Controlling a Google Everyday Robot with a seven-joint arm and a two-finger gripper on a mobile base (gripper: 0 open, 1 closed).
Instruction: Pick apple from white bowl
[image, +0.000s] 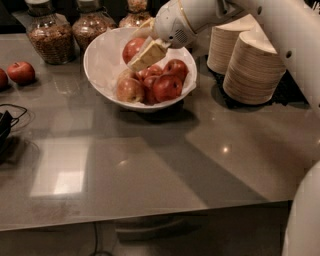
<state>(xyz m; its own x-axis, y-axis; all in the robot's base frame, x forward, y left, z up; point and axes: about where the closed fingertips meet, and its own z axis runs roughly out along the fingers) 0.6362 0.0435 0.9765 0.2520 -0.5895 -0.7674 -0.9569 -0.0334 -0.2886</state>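
The white bowl (98, 73) stands at the back of the grey counter and holds several red apples (167, 86). My gripper (140, 42) is over the bowl's middle, reaching in from the upper right. It is shut on the rosy red apple (132, 48), held between a cream finger (148, 54) in front and another behind. The apple is lifted a little above the other apples and is still inside the bowl's outline. A yellow-blotched apple (129, 90) lies at the bowl's front left.
Three glass jars (47, 31) stand behind the bowl. Two loose apples (21, 71) lie on the counter at far left. Stacks of beige paper bowls (254, 66) stand right of the bowl. A black cable (9, 125) lies at the left edge.
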